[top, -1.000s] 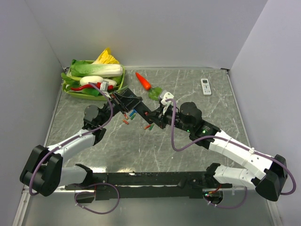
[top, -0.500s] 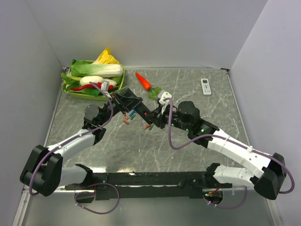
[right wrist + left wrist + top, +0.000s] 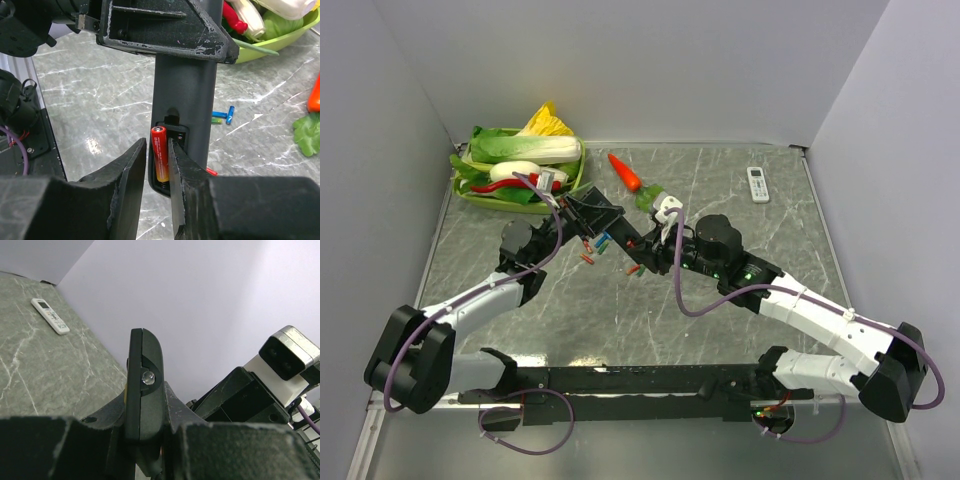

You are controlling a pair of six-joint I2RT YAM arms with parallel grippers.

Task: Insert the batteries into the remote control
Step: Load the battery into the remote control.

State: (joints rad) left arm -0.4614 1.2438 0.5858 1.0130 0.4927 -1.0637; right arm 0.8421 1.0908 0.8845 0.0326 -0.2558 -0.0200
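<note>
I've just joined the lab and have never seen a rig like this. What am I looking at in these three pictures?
You see two robot arms bolted to a table, each ending in a two-finger gripper. One picture looks down from above; the other two come from cameras on the wrists. On the table lie a tray of vegetables, a carrot, a white remote and some loose batteries. The left gripper is clamped on a black remote with its battery compartment open. The fingers of the right gripper flank a red-and-orange battery sitting in that compartment; whether they grip it is unclear.
</note>
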